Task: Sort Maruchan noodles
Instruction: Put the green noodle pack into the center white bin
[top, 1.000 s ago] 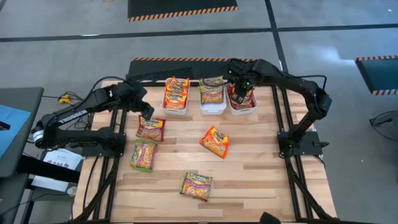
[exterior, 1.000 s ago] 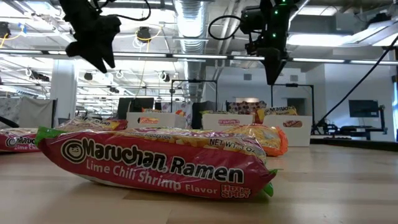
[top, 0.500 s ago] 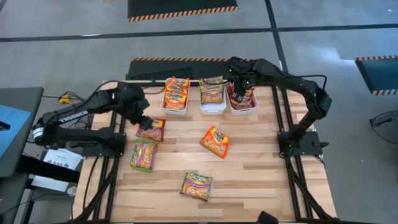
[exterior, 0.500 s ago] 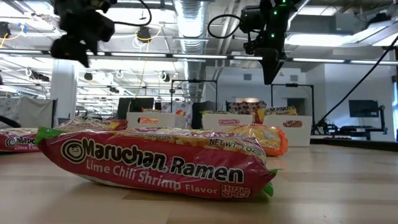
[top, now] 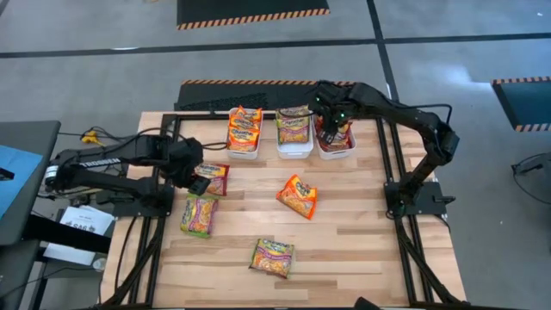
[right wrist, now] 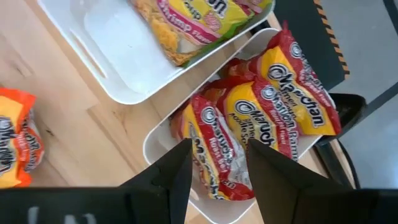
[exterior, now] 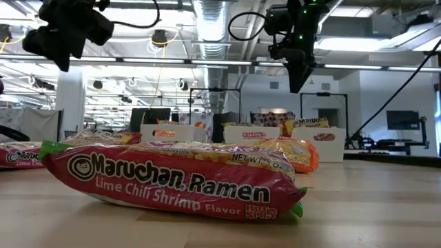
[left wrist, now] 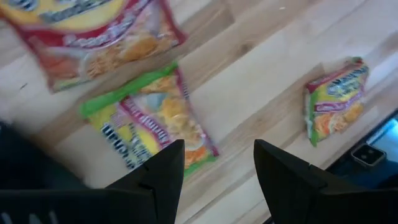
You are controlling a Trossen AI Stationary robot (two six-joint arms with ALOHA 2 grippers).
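Left claw (top: 199, 183): spread, empty, arm stretched low across the table's (top: 362, 232) left edge, over the red Maruchan packet (top: 213, 176).
Right claw (top: 330, 131): spread, empty, arm bent, above the right bin (top: 334, 151) of red packets (right wrist: 249, 134).

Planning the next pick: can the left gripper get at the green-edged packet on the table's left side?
Probably yes: the left gripper hangs open well above the table, just beside the green-edged packet, which lies flat with nothing on it and nothing between them.

Two dark six-joint arms with two-finger grippers.
The left arm (top: 112, 164) bore white lettering along its link; the right arm (top: 405, 116) showed small green lights near its wrist and trailing black cables.
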